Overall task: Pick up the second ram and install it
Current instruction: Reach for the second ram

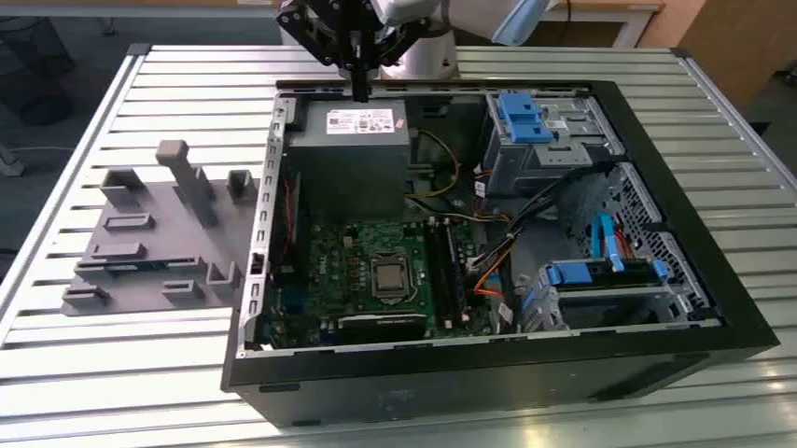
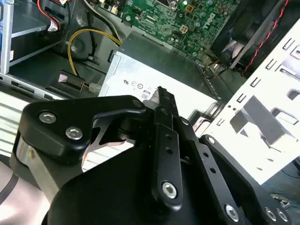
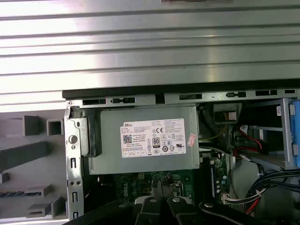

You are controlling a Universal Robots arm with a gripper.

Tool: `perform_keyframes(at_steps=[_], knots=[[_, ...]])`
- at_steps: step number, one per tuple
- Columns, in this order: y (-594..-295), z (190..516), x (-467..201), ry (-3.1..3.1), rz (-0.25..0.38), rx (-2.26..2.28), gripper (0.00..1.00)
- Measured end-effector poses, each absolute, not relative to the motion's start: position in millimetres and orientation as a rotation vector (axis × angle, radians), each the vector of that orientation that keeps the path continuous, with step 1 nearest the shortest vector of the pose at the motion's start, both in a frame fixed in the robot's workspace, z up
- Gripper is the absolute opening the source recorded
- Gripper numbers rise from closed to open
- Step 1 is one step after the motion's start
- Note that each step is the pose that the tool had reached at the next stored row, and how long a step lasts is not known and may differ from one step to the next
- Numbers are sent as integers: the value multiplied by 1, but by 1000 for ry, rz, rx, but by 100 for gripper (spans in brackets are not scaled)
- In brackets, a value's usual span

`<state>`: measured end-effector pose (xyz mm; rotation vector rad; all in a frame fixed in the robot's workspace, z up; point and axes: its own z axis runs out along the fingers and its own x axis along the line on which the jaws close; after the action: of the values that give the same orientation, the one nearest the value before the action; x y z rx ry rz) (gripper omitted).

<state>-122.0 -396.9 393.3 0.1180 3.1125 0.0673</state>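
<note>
Over the far rim of the open black computer case (image 1: 498, 383), exterior view: black metal gripper (image 1: 361, 91), fingers drawn together on nothing, hung above the grey boxed power supply (image 1: 349, 140). Green square motherboard (image 1: 373, 271) lay on the case floor. Grey plastic tray with upright posts (image 1: 187, 182) sat on the slatted metal table (image 1: 75, 373), just beside the case on the exterior view's left. A thin blue-green strip in one of its slots, taken to be the second ram (image 1: 125, 266), was well apart from the gripper.

Second wrist view: gripper (image 2: 164, 93) closed and empty, power supply (image 2: 154, 61) beneath its tip, motherboard (image 2: 187, 18) beyond.

First wrist view: gripper (image 3: 160, 185) tips together; power supply (image 3: 150, 140) bearing a white label; tray (image 3: 28, 154) beside the case wall; second ram (image 3: 21, 192) seen edge-on in a slot.

Handling, as judged: light, stiff, thin board, fragile at its chips and contact edge, and unlikely to slip if pinched across the flat faces. Best held at the upper long edge near mid-length, contacts left free.
</note>
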Motion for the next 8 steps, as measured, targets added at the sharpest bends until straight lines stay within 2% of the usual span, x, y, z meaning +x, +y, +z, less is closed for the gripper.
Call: perform_keyframes(at_steps=[8], knots=[[-397,393,-125,3113,67,118,11]])
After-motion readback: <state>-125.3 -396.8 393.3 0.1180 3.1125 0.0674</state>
